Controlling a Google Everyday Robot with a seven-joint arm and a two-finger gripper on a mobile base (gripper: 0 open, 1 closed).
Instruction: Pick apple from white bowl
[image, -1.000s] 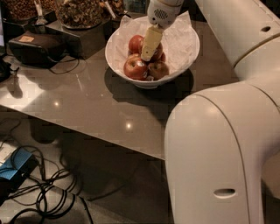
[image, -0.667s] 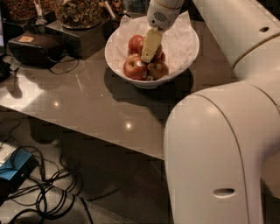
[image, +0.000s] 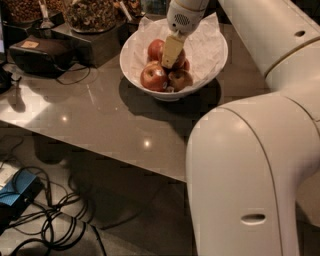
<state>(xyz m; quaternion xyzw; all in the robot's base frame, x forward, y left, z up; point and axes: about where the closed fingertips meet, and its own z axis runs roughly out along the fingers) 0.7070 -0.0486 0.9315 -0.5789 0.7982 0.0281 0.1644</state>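
Observation:
The white bowl (image: 210, 60), lined with crinkled white paper, stands on the grey table at the top centre of the camera view. It holds several red apples. The apple (image: 153, 78), the largest one, lies at the bowl's front left. A smaller yellowish-red apple (image: 181, 79) lies to its right and a darker one (image: 155, 48) behind it. My gripper (image: 170, 54) reaches down into the bowl among the apples, just behind and to the right of the large apple. Its tip is against the fruit there.
My large white arm and base (image: 250, 170) fill the right side. A black device with cables (image: 40, 54) and glass containers of snacks (image: 90, 14) stand at the table's back left. Cables and a blue box (image: 17, 192) lie on the floor below the table edge.

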